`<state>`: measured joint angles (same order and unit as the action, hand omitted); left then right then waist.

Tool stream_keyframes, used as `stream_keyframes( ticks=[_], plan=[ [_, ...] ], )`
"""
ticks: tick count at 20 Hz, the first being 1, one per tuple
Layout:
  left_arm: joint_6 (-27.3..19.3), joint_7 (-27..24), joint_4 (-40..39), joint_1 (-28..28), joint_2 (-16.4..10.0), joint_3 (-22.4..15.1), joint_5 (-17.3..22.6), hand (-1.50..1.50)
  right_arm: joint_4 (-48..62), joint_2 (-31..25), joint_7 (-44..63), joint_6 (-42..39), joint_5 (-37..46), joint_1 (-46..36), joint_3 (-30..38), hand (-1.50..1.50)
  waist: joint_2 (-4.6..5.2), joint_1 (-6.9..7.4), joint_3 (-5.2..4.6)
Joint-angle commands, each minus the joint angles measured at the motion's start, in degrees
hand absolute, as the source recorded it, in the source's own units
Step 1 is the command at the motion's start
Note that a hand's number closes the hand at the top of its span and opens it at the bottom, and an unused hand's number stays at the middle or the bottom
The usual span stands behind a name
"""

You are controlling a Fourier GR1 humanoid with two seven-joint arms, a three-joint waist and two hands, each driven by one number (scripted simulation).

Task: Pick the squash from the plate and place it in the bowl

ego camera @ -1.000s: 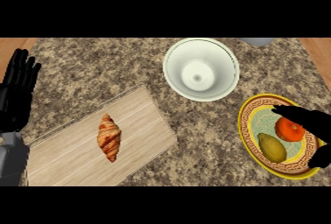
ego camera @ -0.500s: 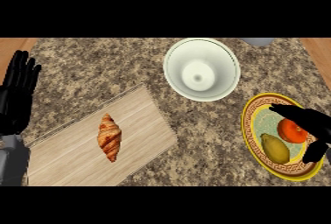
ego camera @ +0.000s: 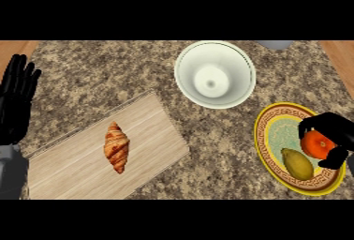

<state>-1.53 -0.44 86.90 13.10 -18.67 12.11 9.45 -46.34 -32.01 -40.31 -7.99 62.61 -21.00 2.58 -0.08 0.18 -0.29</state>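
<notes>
The yellow-green squash (ego camera: pixel 298 163) lies free on the yellow patterned plate (ego camera: pixel 274 135) at the right edge, beside an orange fruit (ego camera: pixel 317 144). My right hand (ego camera: pixel 335 130) comes in from the right over the plate. Its fingers arch over the top of the orange fruit and its thumb sits at that fruit's lower right, just right of the squash. I cannot tell if it touches either. The white bowl (ego camera: pixel 214 73) stands empty at the top centre, up and left of the plate. My left hand (ego camera: pixel 17 99) rests open at the far left edge, fingers up.
A wooden cutting board (ego camera: pixel 66 161) with a croissant (ego camera: pixel 115 146) on it lies at the lower left. A grey object (ego camera: pixel 276 44) peeks in at the top edge, right of the bowl. Wood shows past the granite counter at both top corners.
My right hand has drawn back to the right across the plate, uncovering more of the plate's centre. The squash and the orange fruit have moved a little to the right and down, and the left hand slightly left.
</notes>
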Motion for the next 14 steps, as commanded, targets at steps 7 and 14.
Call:
stream_keyframes(
  ticks=[7, 14],
  plan=[
    [1.1, -0.4, -0.9, 2.5, 1.5, -1.3, -0.3, 0.0, 16.6, -7.5, -5.6, 3.7, 0.7, -13.8, 5.8, 1.5, 1.46, 3.42, 0.59],
    [1.2, -0.4, -0.5, 4.4, 2.9, -3.8, -1.2, 0.0, 21.3, -17.5, -7.2, 1.7, 1.7, -21.3, 7.8, 1.5, 3.13, 6.85, 0.92]
  ],
)
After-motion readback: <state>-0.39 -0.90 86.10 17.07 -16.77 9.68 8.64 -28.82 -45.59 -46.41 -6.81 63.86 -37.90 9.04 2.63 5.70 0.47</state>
